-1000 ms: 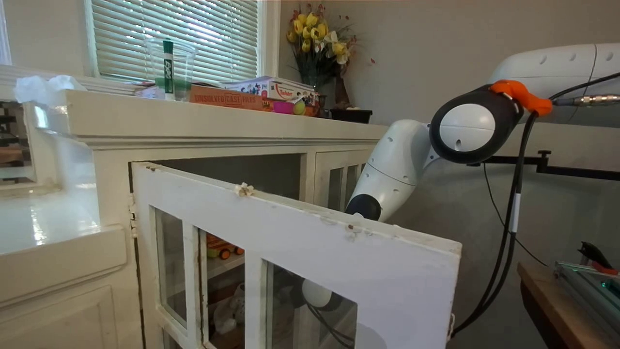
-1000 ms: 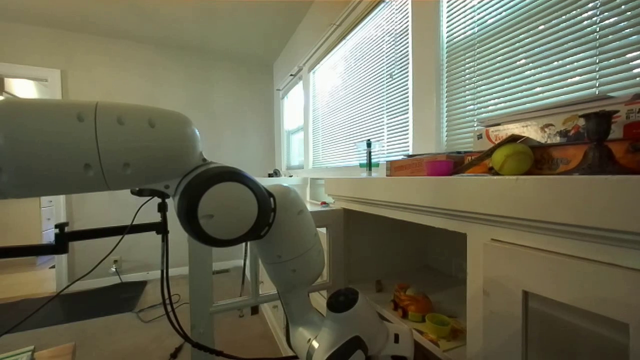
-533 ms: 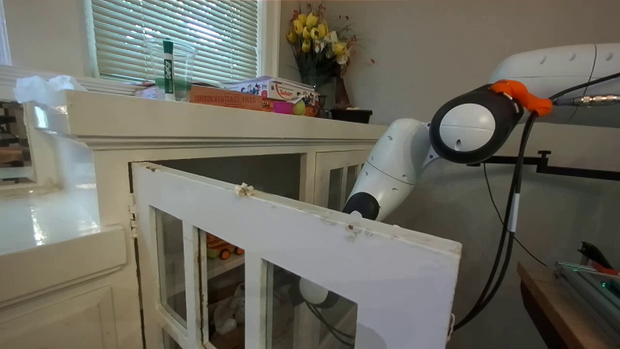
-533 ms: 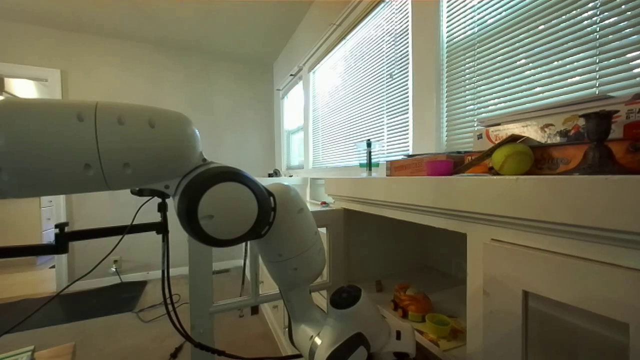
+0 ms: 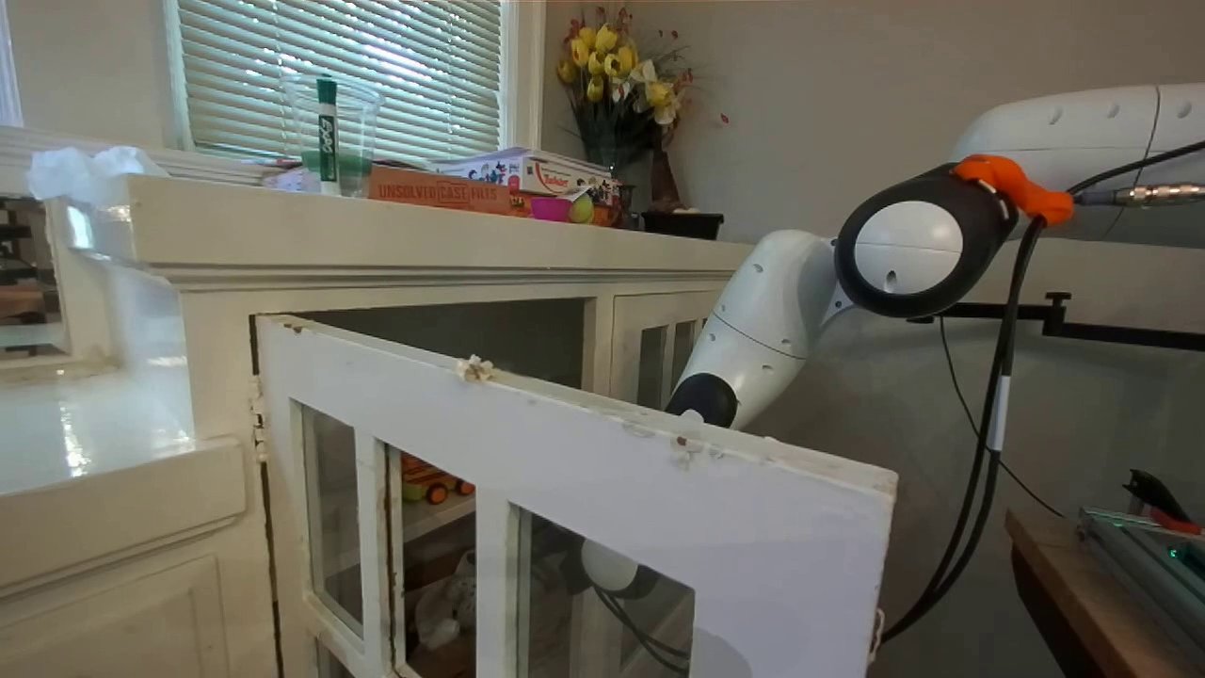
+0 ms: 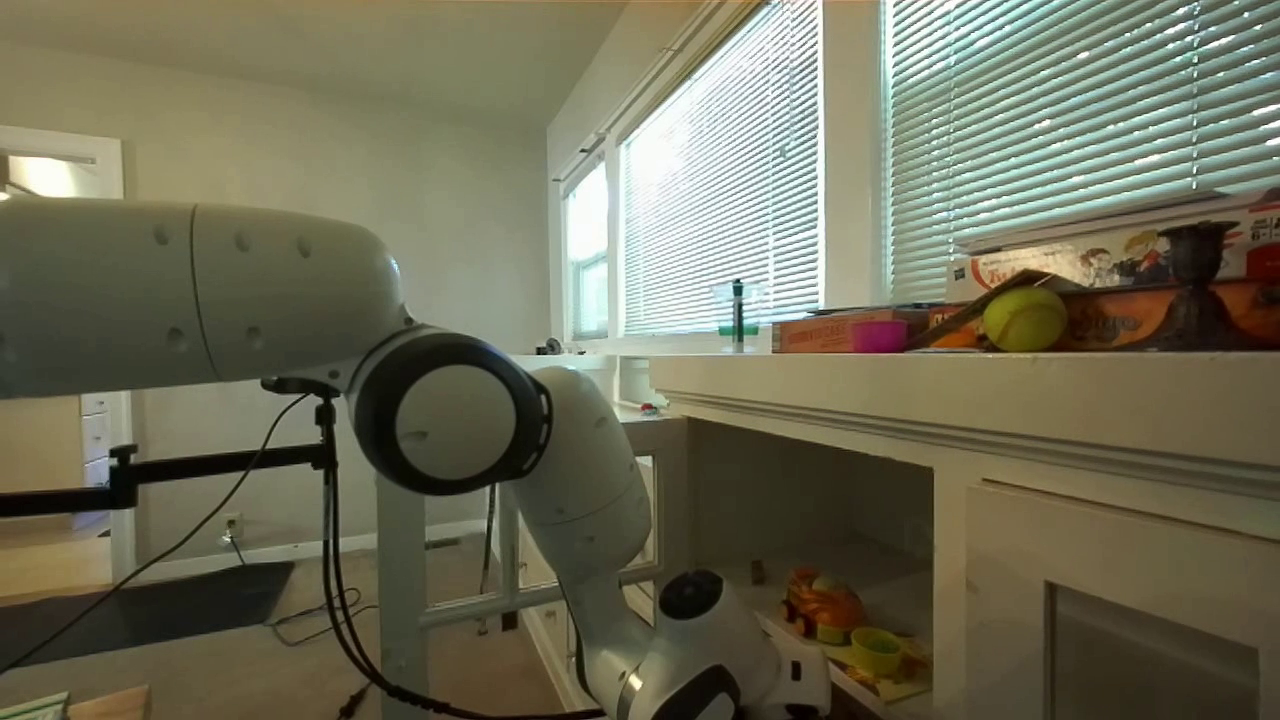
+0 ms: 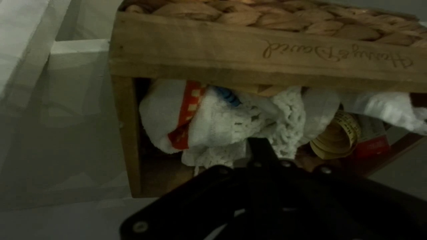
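Fingers (image 7: 263, 150) of the black robot gripper (image 7: 255, 148), drawn together with no visible gap, their tips overlapping a white crocheted cloth (image 7: 230, 128) in the wrist view; whether a fold is pinched between them cannot be told. The cloth lies bunched inside a pale wooden crate (image 7: 200, 50) lettered along one slat, near a coiled yellow strip with black print (image 7: 337, 136); a brown braided basket (image 7: 283, 20) runs along that slat's far edge. Handling, as judged: light, limp and not fragile, its rough knit offering good friction, though the loose loops may snag or stretch. Suggested hold: a thick gathered fold at the fingertips, clear of the wooden walls, rather than a single lacy edge. Fingers out of sight in both exterior views; a white glass-paned cabinet door (image 5: 800, 537) stands open.
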`<state>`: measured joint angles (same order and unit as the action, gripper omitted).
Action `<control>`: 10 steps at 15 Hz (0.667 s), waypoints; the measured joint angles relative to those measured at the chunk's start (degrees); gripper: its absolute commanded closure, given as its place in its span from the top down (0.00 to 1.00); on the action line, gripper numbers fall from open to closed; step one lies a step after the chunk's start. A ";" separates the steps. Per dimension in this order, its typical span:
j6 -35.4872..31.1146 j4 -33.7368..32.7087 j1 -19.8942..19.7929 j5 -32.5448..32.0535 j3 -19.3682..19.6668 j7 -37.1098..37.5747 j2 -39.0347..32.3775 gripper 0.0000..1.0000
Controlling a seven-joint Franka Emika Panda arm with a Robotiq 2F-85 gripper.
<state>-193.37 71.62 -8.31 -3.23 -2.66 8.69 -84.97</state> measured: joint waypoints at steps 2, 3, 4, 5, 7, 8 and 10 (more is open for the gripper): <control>0.00 0.00 0.05 0.00 0.00 0.00 0.00 0.00; 0.00 0.00 0.10 0.00 0.02 0.00 0.00 0.00; 0.00 0.00 0.27 0.00 0.12 0.00 -0.01 0.00; -0.09 0.03 0.61 0.05 0.32 -0.03 -0.02 0.00; -1.13 0.33 2.24 0.82 1.45 -0.04 -0.12 0.00; -2.02 0.59 3.38 1.56 2.16 -0.04 -0.23 0.00; -3.67 1.60 5.57 3.05 3.20 -0.04 -0.24 0.26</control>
<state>-197.04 73.22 -2.74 -0.18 0.53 8.65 -85.21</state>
